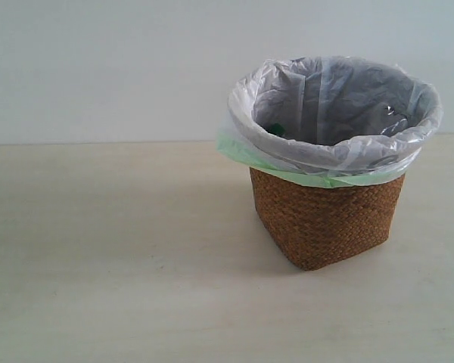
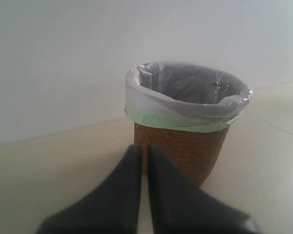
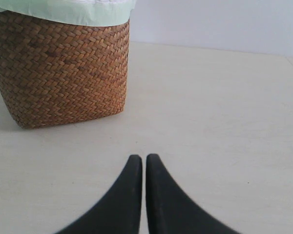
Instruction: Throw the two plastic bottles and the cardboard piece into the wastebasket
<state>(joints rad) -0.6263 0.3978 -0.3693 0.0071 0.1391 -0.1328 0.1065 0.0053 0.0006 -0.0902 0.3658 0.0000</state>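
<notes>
The wicker wastebasket [image 1: 325, 219] stands right of centre on the table, its white-and-green bag folded over the rim. A small dark green spot [image 1: 273, 129] shows inside against the bag; I cannot tell what it is. The bottles and the cardboard piece are otherwise out of view. My left gripper [image 2: 144, 148] is shut with nothing held, a short way in front of the wastebasket [image 2: 185, 146]. My right gripper [image 3: 144, 158] is shut and empty above bare table, beside the wastebasket [image 3: 58, 73]. Neither gripper shows in the exterior view.
A pale wooden tabletop [image 1: 113, 257] stretches around the basket, with a plain light wall [image 1: 106, 68] behind it.
</notes>
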